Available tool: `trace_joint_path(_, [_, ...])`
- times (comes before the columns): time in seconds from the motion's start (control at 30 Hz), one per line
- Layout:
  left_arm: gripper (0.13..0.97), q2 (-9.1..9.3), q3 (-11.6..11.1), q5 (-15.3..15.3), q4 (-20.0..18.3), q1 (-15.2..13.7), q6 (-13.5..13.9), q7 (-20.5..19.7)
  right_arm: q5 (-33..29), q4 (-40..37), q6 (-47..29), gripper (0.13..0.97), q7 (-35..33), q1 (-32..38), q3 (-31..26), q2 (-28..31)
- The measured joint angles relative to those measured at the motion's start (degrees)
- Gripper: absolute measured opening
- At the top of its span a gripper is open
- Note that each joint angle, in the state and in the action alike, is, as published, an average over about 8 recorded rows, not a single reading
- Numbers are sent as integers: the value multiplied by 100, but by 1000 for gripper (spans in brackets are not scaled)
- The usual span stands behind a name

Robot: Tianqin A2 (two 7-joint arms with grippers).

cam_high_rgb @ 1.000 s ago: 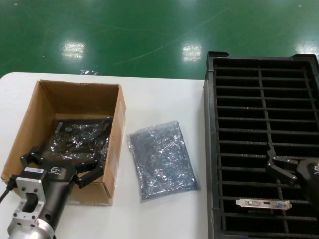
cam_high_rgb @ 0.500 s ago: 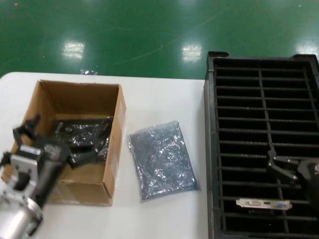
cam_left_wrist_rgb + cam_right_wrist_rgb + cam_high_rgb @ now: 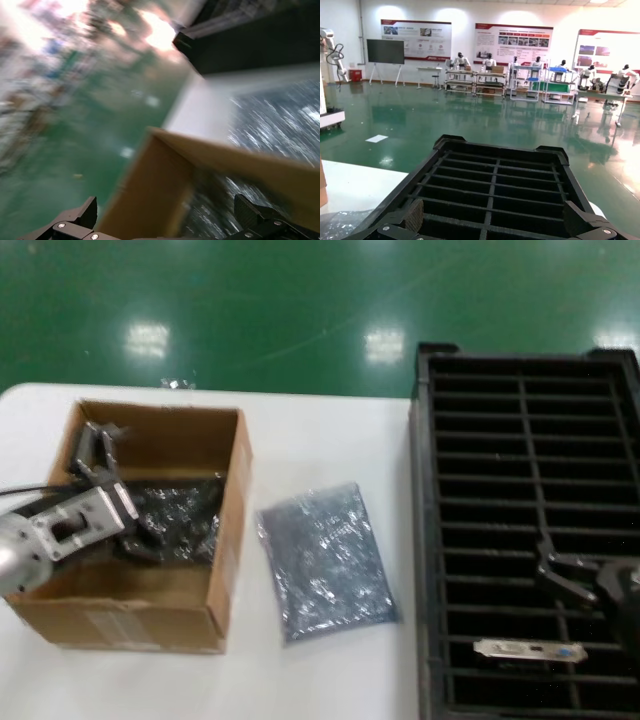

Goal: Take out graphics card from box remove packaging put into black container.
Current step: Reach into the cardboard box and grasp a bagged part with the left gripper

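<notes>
The brown box (image 3: 225, 530) stands at the table's left with a shiny bagged dark item (image 3: 178, 518) lying inside. My left gripper (image 3: 120, 490) reaches in over the box's left wall, open, above that bagged item and holding nothing. The left wrist view is blurred and shows the box wall (image 3: 150, 200) between my open left gripper's (image 3: 167, 215) fingers. A flat crinkly packaging bag (image 3: 325, 560) lies on the table between the box and the black container (image 3: 425, 540). A graphics card's silver bracket (image 3: 530, 650) sits in a near slot. My right gripper (image 3: 565, 575) hovers open over the container (image 3: 495, 165).
The white table (image 3: 320, 440) ends at a green floor beyond. The container's slotted dividers fill the right side. My right gripper (image 3: 495, 217) has only dividers between its fingers, with a corner of the bag (image 3: 340, 222) seen beside the container.
My left arm swung from the box's near edge round to its left side, and its gripper now points across the box interior. The right arm, bag and card stayed put.
</notes>
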Motion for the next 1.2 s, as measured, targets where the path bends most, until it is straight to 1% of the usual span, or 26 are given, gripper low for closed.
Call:
trace_joint_path(0.1, [966, -29, 428, 257, 728, -667, 589, 397, 0, 0, 0, 966, 0, 0, 0, 0])
trace_joint_path(0.17, [966, 19, 705, 410, 1251, -1078, 867, 698, 0, 0, 0, 966, 0, 0, 0, 0])
trace_joint_path(0.2, [966, 64, 824, 479, 1516, -1266, 957, 859, 0, 0, 0, 966, 0, 0, 0, 0])
trace_joint_path(0.23, [966, 121, 932, 540, 1785, -1445, 1016, 1029, 0, 0, 0, 966, 0, 0, 0, 0])
trace_joint_path(0.3, [966, 264, 1109, 628, 2334, -1775, 1043, 1406, 0, 0, 0, 966, 0, 0, 0, 0])
trace_joint_path(0.4, [966, 507, 1290, 654, 3129, -2187, 943, 2039, 0, 0, 0, 966, 0, 0, 0, 0])
trace_joint_path(0.47, [966, 669, 1356, 604, 3610, -2407, 824, 2496, 0, 0, 0, 966, 0, 0, 0, 0])
trace_joint_path(0.57, [966, 895, 1403, 447, 4238, -2662, 604, 3237, 0, 0, 0, 966, 0, 0, 0, 0])
trace_joint_path(0.67, [966, 1102, 1397, 219, 4783, -2857, 341, 4018, 0, 0, 0, 966, 0, 0, 0, 0])
trace_joint_path(0.77, [966, 1271, 1339, -37, 5220, -3002, 62, 4788, 0, 0, 0, 966, 0, 0, 0, 0])
trace_joint_path(0.87, [949, 1402, 1211, -308, 5560, -3105, -178, 5556, 0, 0, 0, 966, 0, 0, 0, 0])
trace_joint_path(0.97, [933, 1495, 1035, -569, 5800, -3169, -355, 6273, 0, 0, 0, 966, 0, 0, 0, 0])
trace_joint_path(1.03, [923, 1532, 925, -714, 5891, -3182, -436, 6657, 0, 0, 0, 966, 0, 0, 0, 0])
trace_joint_path(1.1, [909, 1538, 855, -805, 5897, -3163, -481, 6888, 0, 0, 0, 966, 0, 0, 0, 0])
trace_joint_path(1.2, [868, 1492, 839, -830, 5743, -3068, -502, 6936, 0, 0, 0, 966, 0, 0, 0, 0])
